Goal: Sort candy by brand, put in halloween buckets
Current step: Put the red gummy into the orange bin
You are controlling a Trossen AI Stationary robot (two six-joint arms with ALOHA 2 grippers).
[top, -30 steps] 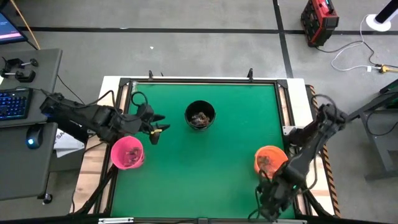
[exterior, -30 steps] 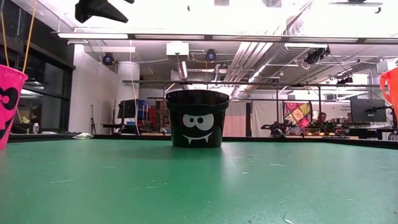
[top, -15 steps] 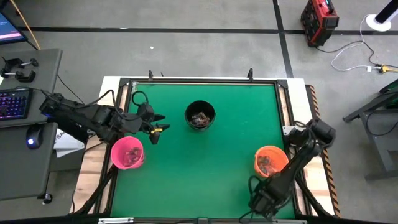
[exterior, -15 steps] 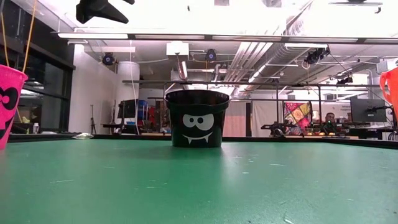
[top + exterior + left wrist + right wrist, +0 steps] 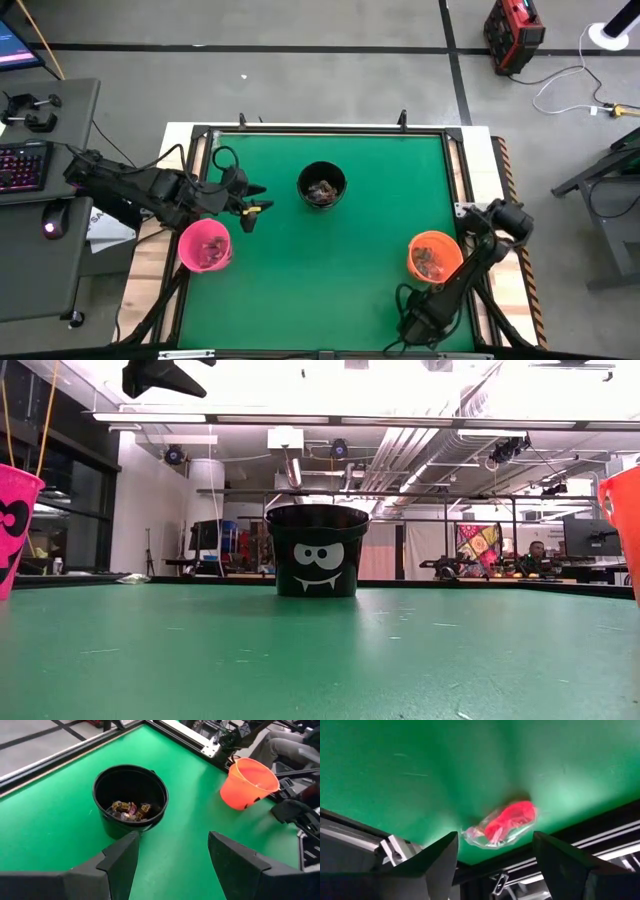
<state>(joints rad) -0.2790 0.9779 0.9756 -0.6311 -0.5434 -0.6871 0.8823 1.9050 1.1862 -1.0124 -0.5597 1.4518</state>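
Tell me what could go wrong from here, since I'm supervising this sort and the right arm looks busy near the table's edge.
The red-wrapped candy lies close to the table's dark edge frame, so the open right gripper might nudge it off or strike the frame. The right arm also passes right beside the orange bucket and may bump it. The open left gripper waits near the pink bucket.

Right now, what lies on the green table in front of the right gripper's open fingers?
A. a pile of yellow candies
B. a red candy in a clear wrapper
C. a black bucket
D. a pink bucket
B: the right wrist view shows one red candy in a clear wrapper on the green table near its edge, ahead of the open right gripper.
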